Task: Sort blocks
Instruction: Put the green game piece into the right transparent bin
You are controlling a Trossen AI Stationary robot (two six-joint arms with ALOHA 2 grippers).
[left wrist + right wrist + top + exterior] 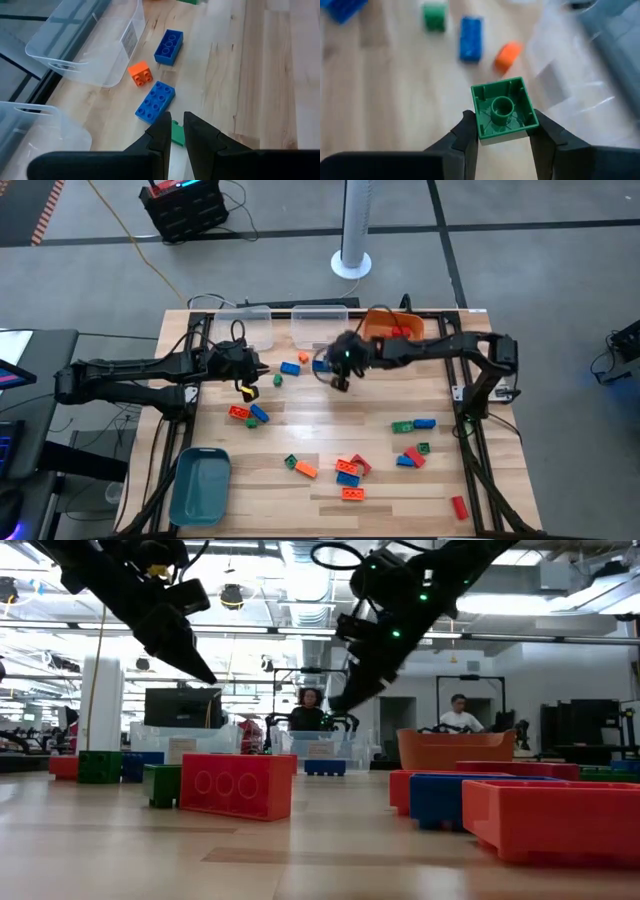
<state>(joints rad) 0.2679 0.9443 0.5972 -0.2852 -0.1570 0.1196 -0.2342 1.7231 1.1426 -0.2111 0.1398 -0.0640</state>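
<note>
Small studded blocks in red, orange, blue and green lie scattered on the wooden table (330, 435). My right gripper (502, 120) hangs above the table's far middle (340, 378) and is shut on a square green block (502, 107). My left gripper (177, 137) is shut and empty, raised above the table (195, 665) near the left clear bin (245, 328). Below and ahead of it a green block (176, 134), two blue blocks (156, 101) (169, 46) and an orange block (140, 73) rest flat on the wood. My right gripper pinches the green block by two opposite side walls (479, 117), one finger (466, 134) on each side. The block's hollow underside with its round tube (502, 106) faces the wrist camera. The fingers slant down from above, and the block is lifted clear of the table.
Two clear bins (320, 326) and an orange bin (395, 326) stand along the far edge. A teal bin (200, 485) sits at the near left corner. Block clusters lie near the middle (350, 472) and right (412, 440); a red block (460, 507) lies near the right corner. People show beyond the table (310, 710).
</note>
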